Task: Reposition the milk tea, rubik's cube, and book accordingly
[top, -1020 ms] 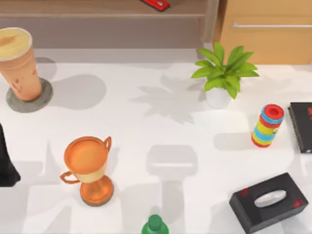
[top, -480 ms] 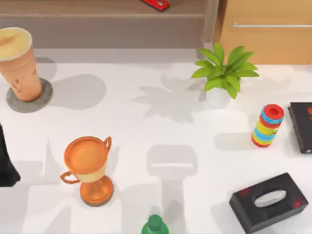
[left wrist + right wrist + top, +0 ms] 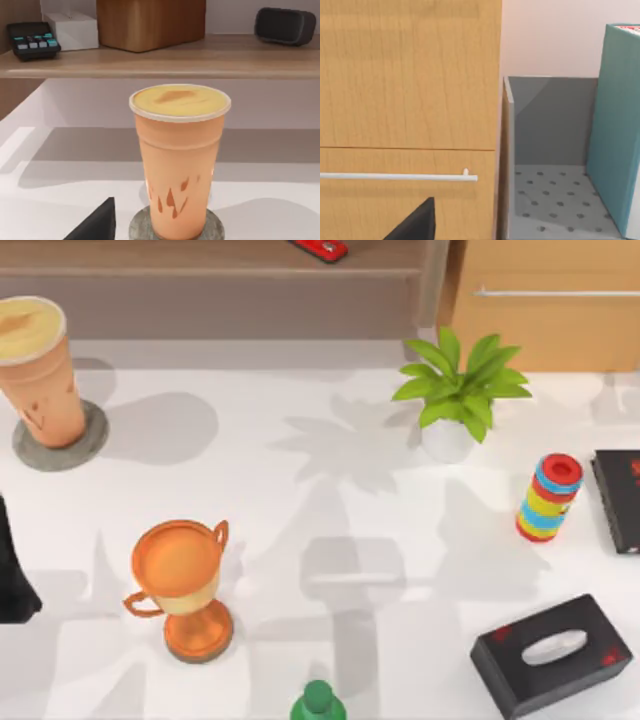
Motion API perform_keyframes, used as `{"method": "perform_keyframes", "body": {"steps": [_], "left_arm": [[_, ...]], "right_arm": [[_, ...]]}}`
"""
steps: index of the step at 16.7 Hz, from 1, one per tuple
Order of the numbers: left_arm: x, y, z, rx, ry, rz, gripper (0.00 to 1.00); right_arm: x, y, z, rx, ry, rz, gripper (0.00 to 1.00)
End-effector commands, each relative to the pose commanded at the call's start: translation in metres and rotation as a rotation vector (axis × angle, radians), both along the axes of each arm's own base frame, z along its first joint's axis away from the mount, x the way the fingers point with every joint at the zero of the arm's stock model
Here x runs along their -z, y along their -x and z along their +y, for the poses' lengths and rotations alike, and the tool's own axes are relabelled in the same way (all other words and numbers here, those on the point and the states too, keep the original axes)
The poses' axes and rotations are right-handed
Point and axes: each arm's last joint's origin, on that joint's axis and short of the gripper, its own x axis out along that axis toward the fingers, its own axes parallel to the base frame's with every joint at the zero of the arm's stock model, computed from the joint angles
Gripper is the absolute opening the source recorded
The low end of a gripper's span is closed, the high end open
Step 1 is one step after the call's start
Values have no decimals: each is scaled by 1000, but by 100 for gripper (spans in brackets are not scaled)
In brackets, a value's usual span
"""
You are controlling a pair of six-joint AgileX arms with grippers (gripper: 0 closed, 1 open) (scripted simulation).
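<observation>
Terracotta milk tea [image 3: 40, 375] upright on a grey coaster [image 3: 88, 445], far-left of the worktop [image 3: 300, 500].
Left wrist view: one dark finger [image 3: 95, 225] shows just beside the cup; finger spread cannot be told. Teal book [image 3: 620, 125] stands upright in a grey bin [image 3: 550, 210], apart from the right arm's dark finger [image 3: 417, 225].

A matte black, wedge-shaped part of the left arm [image 3: 12, 575] shows at the top view's left edge. Each wrist view shows one dark charcoal, pointed finger: left [image 3: 95, 224], right [image 3: 415, 224]. Surfaces are plain and unmarked.
</observation>
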Motion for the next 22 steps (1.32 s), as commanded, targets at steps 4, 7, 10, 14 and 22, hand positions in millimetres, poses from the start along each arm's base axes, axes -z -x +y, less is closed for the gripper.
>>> {"method": "perform_keyframes", "body": {"steps": [4,7,10,14,22], "left_arm": [[0,0,0,0,0,0,100],[0,0,0,0,0,0,100],[0,0,0,0,0,0,100],[0,0,0,0,0,0,100],[0,0,0,0,0,0,100]], "right_arm": [[15,-85,-47,-1,-4,21,100],[39,-130,-81,-2,-5,23,100],[58,-155,-105,-2,-2,15,100],[66,-164,-114,-3,0,10,100],[66,-179,-114,-2,0,10,100]]}}
